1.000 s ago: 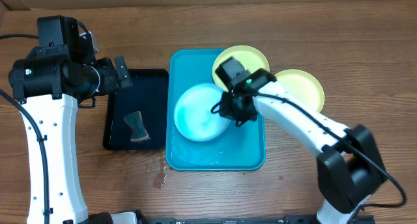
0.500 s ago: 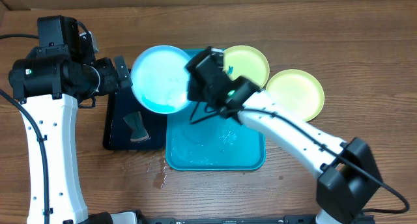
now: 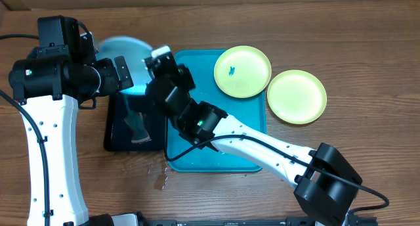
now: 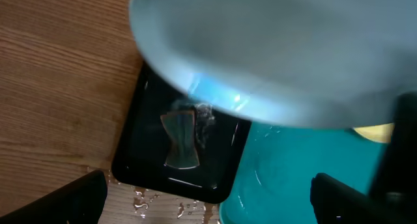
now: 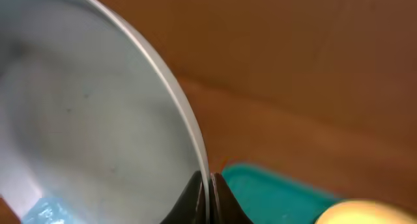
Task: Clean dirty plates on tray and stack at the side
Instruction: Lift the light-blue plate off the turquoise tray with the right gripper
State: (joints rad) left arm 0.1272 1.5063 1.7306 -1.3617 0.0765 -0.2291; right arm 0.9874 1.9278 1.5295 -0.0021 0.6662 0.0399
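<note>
My right gripper (image 3: 152,57) (image 5: 210,193) is shut on the rim of the light blue plate (image 3: 128,50) (image 5: 85,113). It holds the plate lifted and tilted over the far end of the black tray, just in front of my left gripper (image 3: 123,75) (image 4: 208,208). The left gripper is open and holds nothing; the plate (image 4: 280,55) fills the top of its view. The turquoise tray (image 3: 249,140) is wet. A yellow-green plate (image 3: 243,71) with a blue smudge rests on its far right corner. Another yellow-green plate (image 3: 296,96) lies on the table to the right.
A black tray (image 3: 118,131) (image 4: 215,165) sits left of the turquoise tray, with a grey pad (image 3: 138,127) (image 4: 181,139) in it. Water drops (image 3: 157,177) lie on the wood near the trays' front corners. My right arm (image 3: 262,144) stretches diagonally over the turquoise tray.
My right arm lifted the light blue plate off the turquoise tray and carried it left and away, up to the left gripper. The left arm stayed still.
</note>
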